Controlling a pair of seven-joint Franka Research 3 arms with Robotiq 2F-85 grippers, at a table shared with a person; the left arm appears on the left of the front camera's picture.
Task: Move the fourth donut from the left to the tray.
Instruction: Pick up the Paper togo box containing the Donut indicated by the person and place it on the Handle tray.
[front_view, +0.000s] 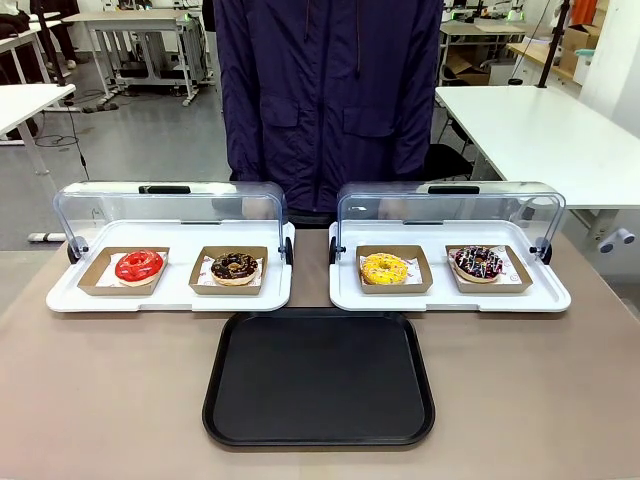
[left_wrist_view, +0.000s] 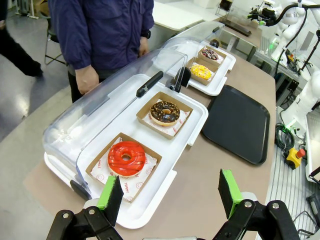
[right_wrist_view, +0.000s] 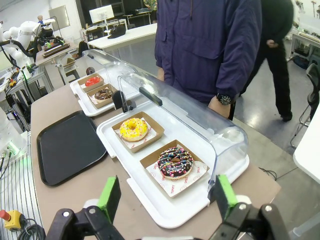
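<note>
The fourth donut from the left (front_view: 478, 262) is chocolate-glazed with coloured sprinkles and lies in a brown cardboard holder at the right end of the right white display tray, under its raised clear lid. In the right wrist view this donut (right_wrist_view: 175, 162) sits just beyond my right gripper (right_wrist_view: 166, 196), which is open and holds nothing. The black tray (front_view: 319, 377) lies bare at the table's near middle, also seen in the left and right wrist pictures. My left gripper (left_wrist_view: 170, 191) is open high up, short of the left display tray's near edge.
A yellow donut (front_view: 385, 268) shares the right display tray (front_view: 449, 298). A red donut (front_view: 139, 266) and a chocolate crumb donut (front_view: 235, 267) lie in the left display tray (front_view: 170, 298). A person in a dark blue jacket (front_view: 330, 90) stands at the far side.
</note>
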